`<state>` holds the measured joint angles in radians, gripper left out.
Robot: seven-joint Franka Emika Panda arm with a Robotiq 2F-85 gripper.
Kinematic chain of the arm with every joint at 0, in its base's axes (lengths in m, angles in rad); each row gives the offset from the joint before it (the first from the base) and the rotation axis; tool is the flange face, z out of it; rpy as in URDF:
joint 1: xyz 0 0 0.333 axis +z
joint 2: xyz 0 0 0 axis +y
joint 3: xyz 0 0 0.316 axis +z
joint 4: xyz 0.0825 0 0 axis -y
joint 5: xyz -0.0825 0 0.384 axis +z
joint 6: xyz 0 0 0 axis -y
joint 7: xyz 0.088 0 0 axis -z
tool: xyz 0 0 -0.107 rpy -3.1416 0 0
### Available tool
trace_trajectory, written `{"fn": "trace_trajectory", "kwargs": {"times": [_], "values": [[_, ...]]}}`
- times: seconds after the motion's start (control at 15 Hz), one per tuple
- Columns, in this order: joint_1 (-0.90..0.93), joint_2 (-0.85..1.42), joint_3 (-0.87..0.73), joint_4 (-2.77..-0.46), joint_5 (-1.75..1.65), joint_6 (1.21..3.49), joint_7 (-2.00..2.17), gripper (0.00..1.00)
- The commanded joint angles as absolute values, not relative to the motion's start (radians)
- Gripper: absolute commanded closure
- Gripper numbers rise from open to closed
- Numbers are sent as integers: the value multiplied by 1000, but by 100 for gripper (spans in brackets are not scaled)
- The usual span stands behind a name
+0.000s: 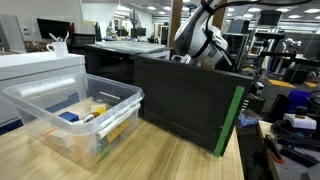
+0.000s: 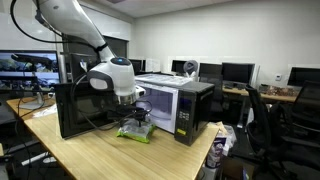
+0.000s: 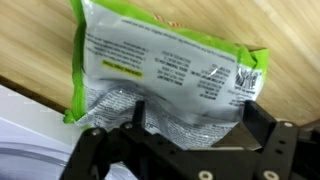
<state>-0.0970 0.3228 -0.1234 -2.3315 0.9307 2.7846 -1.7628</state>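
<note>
The green-edged, white-printed plastic pouch [image 3: 165, 70] lies flat on the light wooden bench [image 3: 40, 40], directly under the tool [image 3: 194, 108], whose jaws stand wide and clear of it. Judged light, soft and slippery (the film crumples readily), so grip across the puffed middle. A black microwave oven [image 2: 178, 100] stands just beside it and a black upright panel [image 2: 72, 110] is near.

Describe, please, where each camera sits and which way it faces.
Exterior view: low at the wooden table edge, behind a clear bin, facing the black panel; the arm shows its white wrist above it.
Exterior view: off the table's corner, facing the arm, its open gripper over a green bag beside a microwave.
Wrist view: looks down on the bag; only the gripper's fingers show.
Shared: both exterior views show the panel and arm; the bag appears in the wrist view and an exterior view.
</note>
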Motion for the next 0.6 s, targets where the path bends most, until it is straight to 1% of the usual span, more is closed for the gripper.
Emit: {"fn": "trace_trajectory", "kwargs": {"times": [0.0, 0.13, 0.33, 0.53], "values": [[-88, 329, -132, -2327, 902, 2775, -1745, 23], [-86, 329, -132, -2328, 902, 2774, -1745, 30], [-84, 328, -136, -2325, 901, 2773, -1745, 51], [-83, 327, -136, -2318, 902, 2776, -1745, 69]]}}
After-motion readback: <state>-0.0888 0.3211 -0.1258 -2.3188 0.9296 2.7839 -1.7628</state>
